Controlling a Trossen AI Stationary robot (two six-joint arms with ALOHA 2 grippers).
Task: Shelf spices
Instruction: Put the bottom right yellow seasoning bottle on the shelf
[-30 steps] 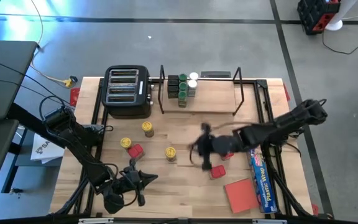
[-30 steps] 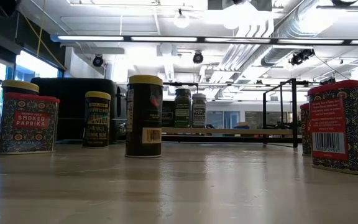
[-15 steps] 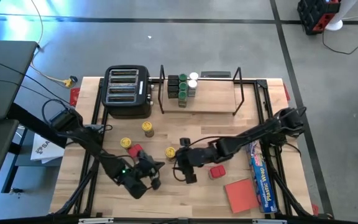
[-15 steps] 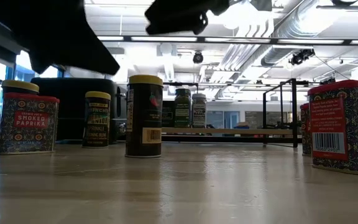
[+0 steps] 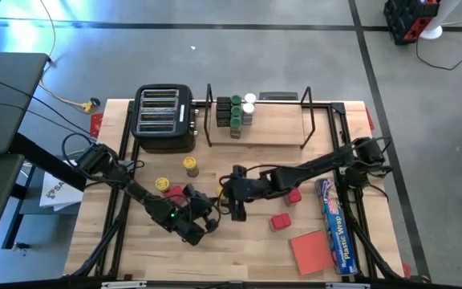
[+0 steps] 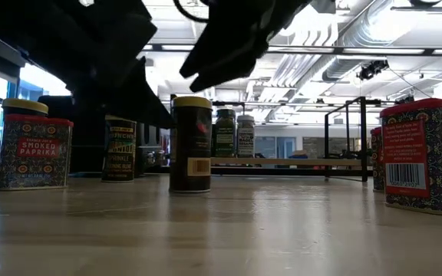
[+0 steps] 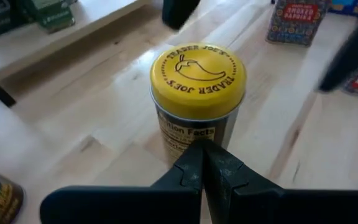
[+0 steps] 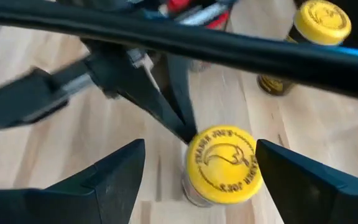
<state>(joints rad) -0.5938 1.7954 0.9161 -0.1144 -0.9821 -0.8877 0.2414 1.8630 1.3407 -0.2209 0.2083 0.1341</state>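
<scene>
1. The right hand point(image 8: 197, 171) reached low from the frame's right, fingers wide apart around an upright yellow-lidded jar point(image 8: 223, 163) at mid-tabletop, not gripping.
2. The left hand point(image 7: 202, 163), fingers pressed together, touched the jar's side.
3. The shelf point(image 5: 257, 128) stood at upper centre.

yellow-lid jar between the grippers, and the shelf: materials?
Yellow-lid jar: the lid looks like matte plastic or painted metal, with a printed black chili logo; the body is dark under a paper-looking printed label, so glass or plastic is unclear. Shelf: thin black rods, probably painted metal, over a pale wooden board with visible grain.
</scene>
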